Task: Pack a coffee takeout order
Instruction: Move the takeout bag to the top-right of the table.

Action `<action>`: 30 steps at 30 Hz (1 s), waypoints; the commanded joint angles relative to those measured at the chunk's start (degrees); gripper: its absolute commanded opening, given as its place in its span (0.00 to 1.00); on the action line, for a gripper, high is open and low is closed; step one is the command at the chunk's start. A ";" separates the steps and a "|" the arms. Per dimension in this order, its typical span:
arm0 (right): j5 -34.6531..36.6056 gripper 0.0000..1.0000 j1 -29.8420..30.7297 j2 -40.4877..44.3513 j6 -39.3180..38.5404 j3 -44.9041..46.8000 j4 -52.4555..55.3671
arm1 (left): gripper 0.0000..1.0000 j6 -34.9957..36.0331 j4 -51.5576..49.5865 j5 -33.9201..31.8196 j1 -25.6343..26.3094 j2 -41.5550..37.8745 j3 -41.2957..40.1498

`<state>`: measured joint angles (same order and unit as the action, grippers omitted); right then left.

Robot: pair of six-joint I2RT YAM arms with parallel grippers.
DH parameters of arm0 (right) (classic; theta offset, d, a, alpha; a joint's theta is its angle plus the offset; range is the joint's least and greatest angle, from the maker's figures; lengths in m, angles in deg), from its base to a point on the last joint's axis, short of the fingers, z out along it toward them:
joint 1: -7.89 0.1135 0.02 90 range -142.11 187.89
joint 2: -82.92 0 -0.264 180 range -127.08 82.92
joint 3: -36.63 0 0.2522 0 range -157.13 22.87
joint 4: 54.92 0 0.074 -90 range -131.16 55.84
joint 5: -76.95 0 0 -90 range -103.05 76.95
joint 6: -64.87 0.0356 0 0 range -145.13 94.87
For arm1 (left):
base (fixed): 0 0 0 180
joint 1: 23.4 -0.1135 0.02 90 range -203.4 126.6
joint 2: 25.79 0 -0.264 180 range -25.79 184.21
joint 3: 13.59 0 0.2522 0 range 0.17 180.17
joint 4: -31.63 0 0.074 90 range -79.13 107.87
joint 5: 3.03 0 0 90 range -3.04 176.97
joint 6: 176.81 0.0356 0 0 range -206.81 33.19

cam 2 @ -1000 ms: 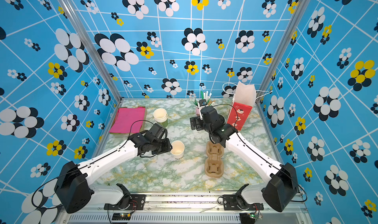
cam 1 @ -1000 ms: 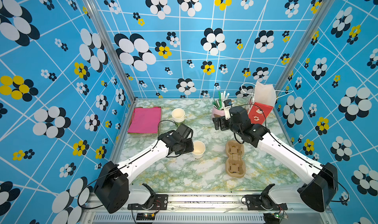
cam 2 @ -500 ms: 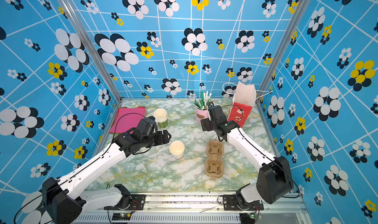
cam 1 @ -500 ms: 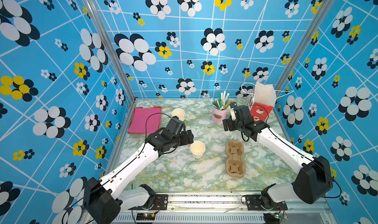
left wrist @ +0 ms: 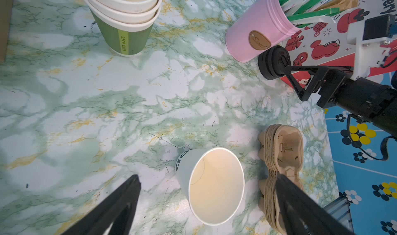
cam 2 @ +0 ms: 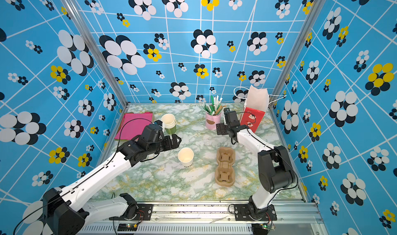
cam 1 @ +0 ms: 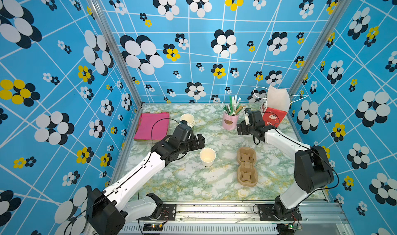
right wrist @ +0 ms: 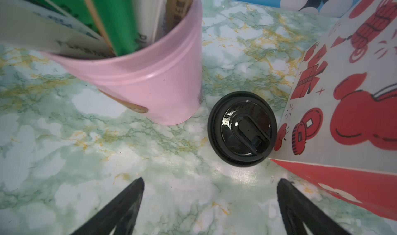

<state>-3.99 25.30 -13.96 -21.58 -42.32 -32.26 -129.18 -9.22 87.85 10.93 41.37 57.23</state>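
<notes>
The lid (right wrist: 241, 128) lies flat near the bench's (cam 1: 189, 186) back right corner, just ahead of the right gripper (right wrist: 210, 180), whose jaws are wide apart. The left gripper (left wrist: 207, 177), also wide apart, is far from it.

- A stack of lidless paper cups (cam 1: 188, 120), green-sided, stands upright towards the back of the marble-patterned table (cam 1: 182, 180).
- A pink tumbler (cam 1: 229, 121) stuffed with wrapped sticks stands near a red-and-white printed paper bag (cam 1: 275, 113).
- Blue flowered walls (cam 1: 193, 40) enclose three sides.

Finishes: mostly paper and plastic
Paper cup (left wrist: 214, 186) matt; pulp cup holder (cam 1: 247, 166) rough, fibrous; pink pot (right wrist: 150, 88) smooth plastic; worktop (left wrist: 129, 94) smooth, marble-print.
</notes>
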 commanded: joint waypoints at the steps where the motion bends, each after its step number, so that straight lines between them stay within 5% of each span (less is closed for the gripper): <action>1: -0.86 0.99 -1.11 -1.62 -1.11 -1.08 -2.92 | 0.99 -0.96 1.69 0.58 -0.66 -0.88 -1.23; 18: 2.26 0.99 -5.76 -1.49 -3.74 0.25 -1.27 | 0.99 -1.31 1.87 0.64 -0.85 -0.83 -1.69; 30: 11.85 0.99 -7.03 -1.51 -3.55 -1.17 3.60 | 0.99 -1.75 2.19 0.78 -1.09 -1.05 -2.40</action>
<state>3.66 18.89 -15.95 -24.55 -42.36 -31.29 -130.71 -7.76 88.24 10.42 41.37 55.68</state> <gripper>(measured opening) 0.991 0.992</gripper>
